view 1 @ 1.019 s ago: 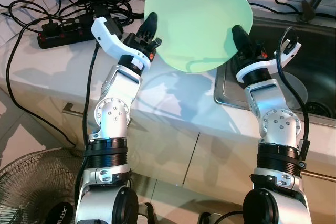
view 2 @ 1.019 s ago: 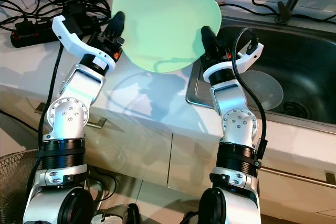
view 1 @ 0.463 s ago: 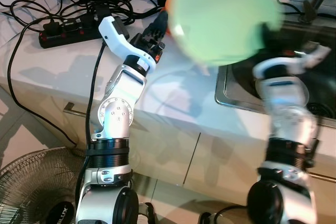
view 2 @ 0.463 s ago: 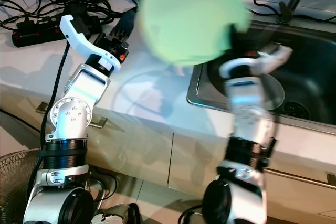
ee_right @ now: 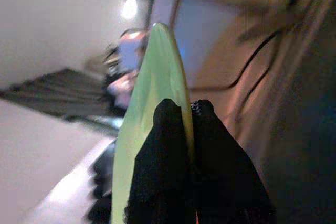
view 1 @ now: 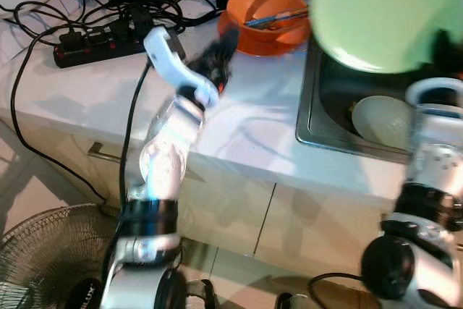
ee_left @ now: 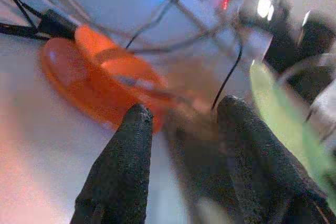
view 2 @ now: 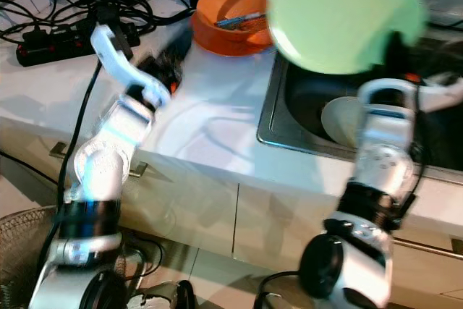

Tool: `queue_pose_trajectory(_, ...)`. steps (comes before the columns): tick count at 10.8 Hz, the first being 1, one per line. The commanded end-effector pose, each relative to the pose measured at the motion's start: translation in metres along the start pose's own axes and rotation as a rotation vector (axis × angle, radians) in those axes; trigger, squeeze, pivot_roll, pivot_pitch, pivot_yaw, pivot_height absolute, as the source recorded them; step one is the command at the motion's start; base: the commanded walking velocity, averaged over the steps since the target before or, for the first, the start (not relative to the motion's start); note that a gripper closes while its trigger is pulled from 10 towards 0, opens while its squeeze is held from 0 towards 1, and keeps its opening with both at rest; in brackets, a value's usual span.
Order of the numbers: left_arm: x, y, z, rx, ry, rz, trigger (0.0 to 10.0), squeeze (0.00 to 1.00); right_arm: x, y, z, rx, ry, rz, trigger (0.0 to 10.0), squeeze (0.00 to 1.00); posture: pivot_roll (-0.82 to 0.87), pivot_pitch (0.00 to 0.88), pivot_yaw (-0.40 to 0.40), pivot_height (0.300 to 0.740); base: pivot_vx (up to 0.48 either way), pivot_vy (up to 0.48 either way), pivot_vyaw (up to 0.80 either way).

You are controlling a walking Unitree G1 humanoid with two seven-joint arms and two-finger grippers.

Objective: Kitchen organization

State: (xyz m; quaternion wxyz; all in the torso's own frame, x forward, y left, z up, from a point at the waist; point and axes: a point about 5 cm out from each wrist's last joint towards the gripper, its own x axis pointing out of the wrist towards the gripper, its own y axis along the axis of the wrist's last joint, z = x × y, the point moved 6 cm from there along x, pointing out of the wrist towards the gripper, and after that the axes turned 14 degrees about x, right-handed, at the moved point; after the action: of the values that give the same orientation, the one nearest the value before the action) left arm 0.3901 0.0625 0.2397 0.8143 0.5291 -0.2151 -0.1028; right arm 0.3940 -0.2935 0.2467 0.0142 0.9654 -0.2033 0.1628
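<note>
My table is pale and glossy. On it sit an orange bowl, a black power strip and tangled cables. A sink is set into it.

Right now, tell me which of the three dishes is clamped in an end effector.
The light green plate, pinched at its rim by the right end effector above the sink. The orange bowl sits on the counter; the pale dish lies in the sink.
</note>
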Motion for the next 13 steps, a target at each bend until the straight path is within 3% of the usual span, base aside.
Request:
queue_pose_trajectory(1,-0.002,-0.002,0.003,0.058,-0.016,-0.017,10.0,0.00,0.003,0.011,-0.006,-0.025,0.005,0.049,0.3,0.00,0.03,0.082,0.059,0.740,0.000,0.000,0.00)
queue_pose_trajectory(2,-0.011,-0.011,-0.006,0.185,0.010,-0.065,10.0,0.00,0.007,0.030,0.005,-0.211,-0.059,0.109,10.0,0.00,0.05,0.073,0.056,0.740,0.000,0.000,0.00)
queue_pose_trajectory(4,-0.019,-0.019,-0.009,0.280,0.015,-0.106,10.0,0.00,0.014,0.048,0.017,-0.447,-0.136,0.145,10.0,0.00,0.05,0.054,0.048,0.740,0.000,0.000,0.00)
queue_pose_trajectory(6,-0.021,-0.026,-0.004,0.312,-0.001,-0.124,10.0,0.00,0.022,0.048,0.022,-0.572,-0.172,0.127,10.0,0.00,0.06,0.039,0.040,0.740,0.000,0.000,0.00)
queue_pose_trajectory(7,-0.021,-0.028,0.000,0.325,-0.011,-0.130,10.0,0.00,0.025,0.042,0.027,-0.648,-0.192,0.096,10.0,0.00,0.06,0.037,0.039,0.740,0.000,0.000,0.00)
queue_pose_trajectory(12,-0.024,-0.031,0.000,0.372,-0.020,-0.150,10.0,0.00,0.025,-0.012,0.046,-0.768,-0.174,-0.067,10.0,0.00,0.08,0.067,0.032,0.740,0.000,0.000,0.00)
queue_pose_trajectory(13,-0.026,-0.036,0.005,0.391,-0.048,-0.170,10.0,0.00,0.020,-0.031,0.059,-0.917,-0.178,-0.165,10.0,0.00,0.08,0.076,0.032,0.740,0.000,0.000,0.00)
